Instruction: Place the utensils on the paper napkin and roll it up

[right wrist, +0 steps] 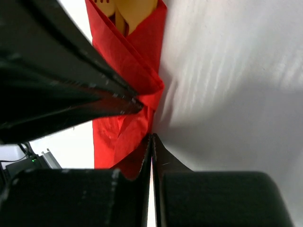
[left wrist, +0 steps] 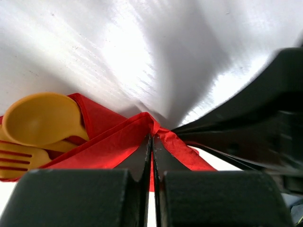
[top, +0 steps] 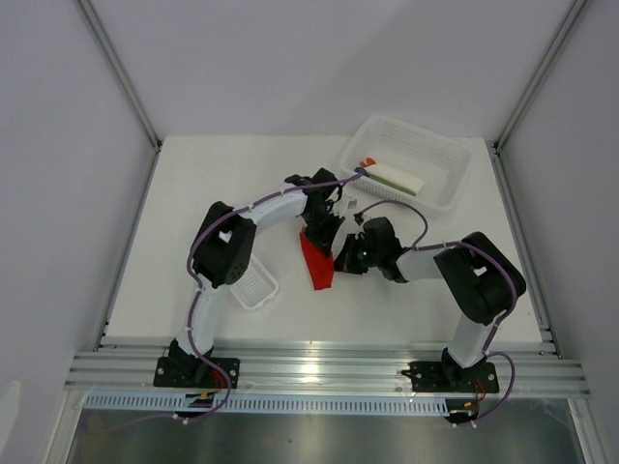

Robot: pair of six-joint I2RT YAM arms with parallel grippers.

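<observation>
The red paper napkin [top: 316, 261] lies folded mid-table, lifted at its far end. My left gripper [top: 324, 230] is shut on a pinched fold of it [left wrist: 118, 142]; a red strip shows between the jaws. The orange utensils sit inside the fold: a spoon head [left wrist: 42, 118] and a fork [left wrist: 19, 161], also visible in the right wrist view [right wrist: 135, 9]. My right gripper [top: 345, 253] is shut, its tips [right wrist: 151, 137] against the napkin's edge [right wrist: 128, 61]; no red shows between its jaws. Its fingers [left wrist: 246, 127] reach in next to the left gripper's pinch.
A white mesh basket [top: 455, 155] with white, blue and green items stands at the back right. A narrow white plastic tray [top: 253, 288] lies beside the left arm. Both arms meet close together over the napkin.
</observation>
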